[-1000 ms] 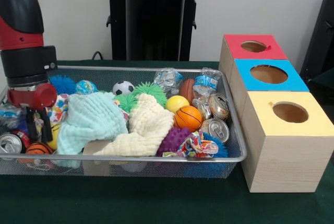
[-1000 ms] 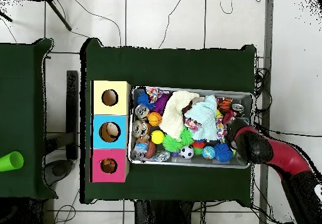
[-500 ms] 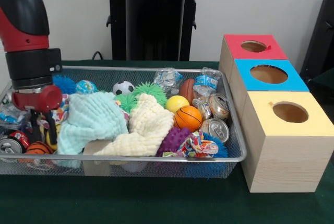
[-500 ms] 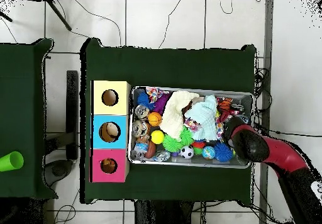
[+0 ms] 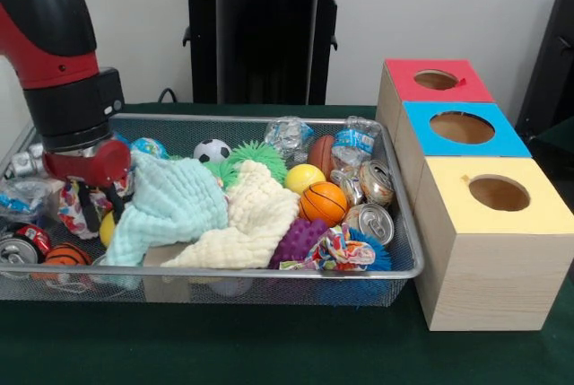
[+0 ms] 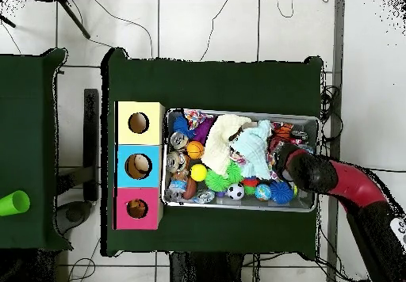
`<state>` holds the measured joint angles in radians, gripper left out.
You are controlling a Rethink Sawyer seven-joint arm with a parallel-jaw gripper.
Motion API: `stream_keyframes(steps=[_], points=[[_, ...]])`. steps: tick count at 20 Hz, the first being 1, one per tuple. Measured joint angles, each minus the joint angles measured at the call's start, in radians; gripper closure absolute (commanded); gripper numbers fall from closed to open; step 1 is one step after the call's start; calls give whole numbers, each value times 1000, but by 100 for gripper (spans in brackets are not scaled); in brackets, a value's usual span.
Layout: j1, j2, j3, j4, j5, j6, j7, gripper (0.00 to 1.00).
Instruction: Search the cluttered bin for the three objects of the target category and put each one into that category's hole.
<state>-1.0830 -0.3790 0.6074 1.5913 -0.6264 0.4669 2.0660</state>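
Observation:
The wire bin [image 5: 269, 272] holds balls, cans, crushed bottles and cloths. An orange basketball [image 5: 323, 202], a yellow ball [image 5: 303, 176] and a soccer ball [image 5: 212, 150] lie mid-bin. Silver cans [image 5: 370, 221] sit at the right end, and another can [image 5: 18, 246] at the left end. My gripper [image 5: 100, 210] is low in the bin's left end, open, right against the left edge of the mint cloth [image 5: 175, 205]. Overhead, the gripper [image 6: 277, 156] is mostly hidden under the arm, beside the mint cloth [image 6: 254, 150].
Three wooden boxes with holes stand right of the bin: red [image 5: 437, 82], blue [image 5: 462, 127], yellow [image 5: 498, 195]. A cream cloth [image 5: 256, 214] lies over the bin's middle. A purple spiky ball [image 5: 300, 240] and a small basketball [image 5: 65, 255] lie near the front rim.
The gripper has moved right along the bin's left end toward the mint cloth. The cloth's left side has bunched up and shifted right.

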Motion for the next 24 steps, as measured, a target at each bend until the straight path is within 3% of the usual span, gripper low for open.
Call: stream_keyframes(steps=[24], points=[[-37, 29, 50, -173, 11, 198, 0, 0]])
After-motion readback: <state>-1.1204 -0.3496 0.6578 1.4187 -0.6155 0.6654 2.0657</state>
